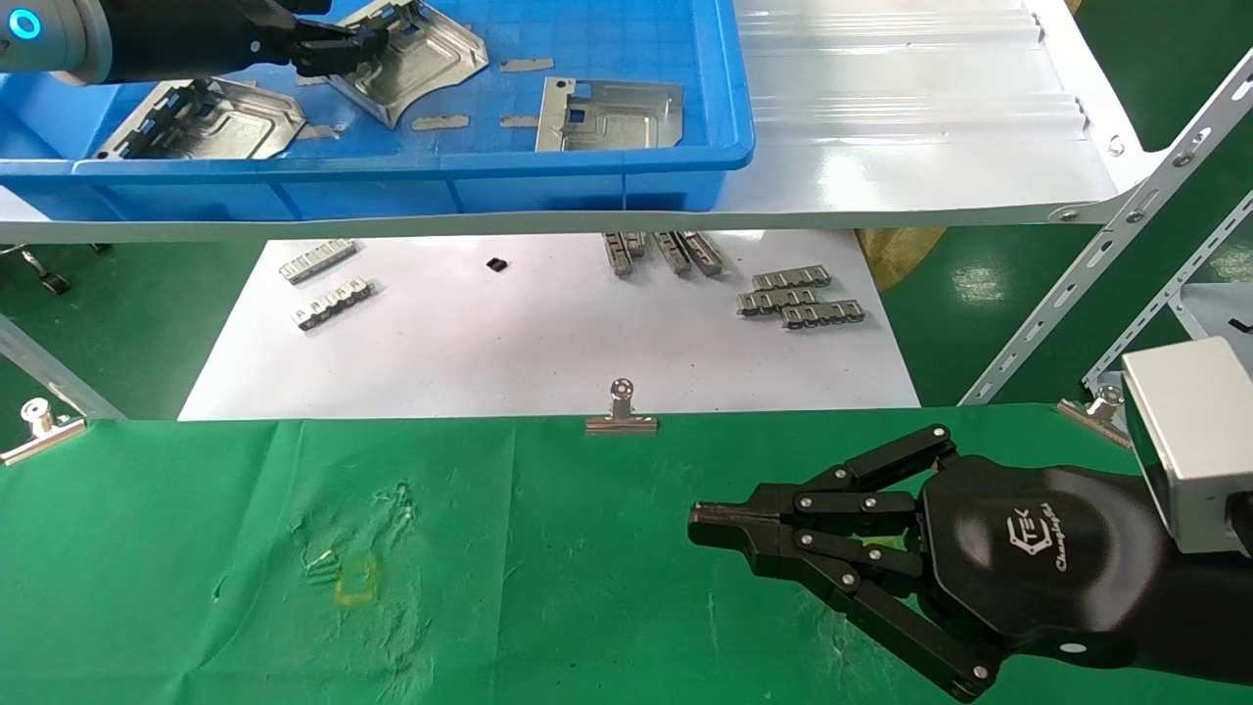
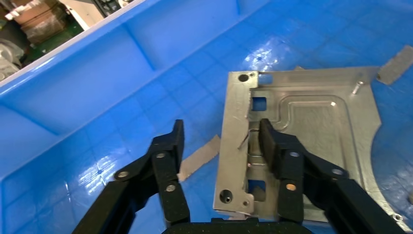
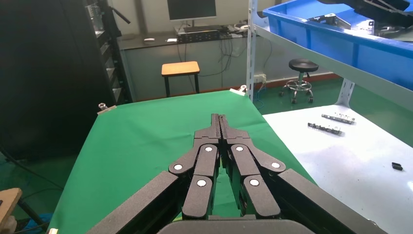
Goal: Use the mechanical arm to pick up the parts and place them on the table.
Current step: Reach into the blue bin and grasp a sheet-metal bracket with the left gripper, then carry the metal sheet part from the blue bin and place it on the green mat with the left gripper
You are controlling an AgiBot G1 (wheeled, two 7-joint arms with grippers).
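Note:
Three silvery plate parts lie in a blue bin (image 1: 587, 166): one at the left (image 1: 206, 122), one in the middle (image 1: 421, 59), one at the right (image 1: 607, 116). My left gripper (image 1: 333, 49) is open at the middle part's edge. In the left wrist view the left gripper (image 2: 219, 139) straddles the bent tabbed edge of that part (image 2: 316, 126): one finger (image 2: 270, 144) rests over the plate, the other (image 2: 170, 148) stands over the bin floor. My right gripper (image 1: 700, 519) is shut and empty well above the green table (image 1: 294, 509); it also shows in the right wrist view (image 3: 219, 119).
The bin stands on a glossy white shelf board (image 1: 910, 127). Tan tape pieces (image 1: 440, 122) lie on the bin floor. Below is a white sheet (image 1: 548, 362) with grey toothed strips (image 1: 798, 299). Binder clips (image 1: 621, 411) hold the cloth edge. Angled shelf braces (image 1: 1106, 245) stand at the right.

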